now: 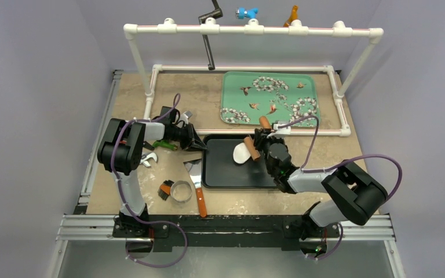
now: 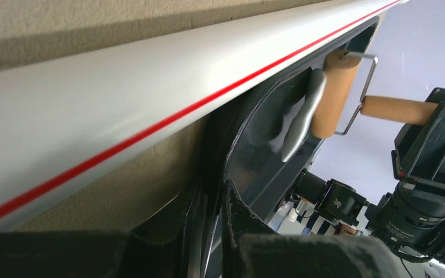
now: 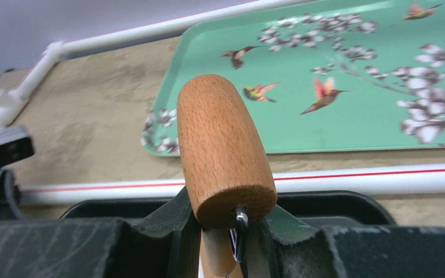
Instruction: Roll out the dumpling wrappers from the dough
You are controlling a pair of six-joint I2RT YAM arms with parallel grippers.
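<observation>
Wood is what the right tool (image 1: pixel 262 139) (image 3: pixel 226 231) is clamped on: its two fingers press on the handle of a small roller (image 1: pixel 252 148), and from the wrist we look straight along the handle's rounded end. The roller's barrel lies over the middle of the black tray (image 1: pixel 232 176), tilted across it and resting on the far right edge of the dumpling wrapper (image 1: pixel 241 153), a flat white oval of dough lying on the tray floor just left of centre.

The left tool (image 1: pixel 196 142) (image 2: pixel 211 214) is at the tray's left rim. Its fingers are nearly together with the rim pinched between them, and from there we see the dough as a pale slab under the barrel.

Just beyond the tray's far edge runs a white pipe (image 3: pixel 353 179) with a red stripe, and past that sits a green tray (image 1: pixel 269 98) printed with blossoms and birds. On the desk (image 1: pixel 232 202), off the black tray's near left corner, lie a scraper (image 1: pixel 197 188) with a brown handle, a metal ring cutter (image 1: pixel 181 191) and a small brush (image 1: pixel 165 190). A wrench (image 1: pixel 149 159) lies further left.
</observation>
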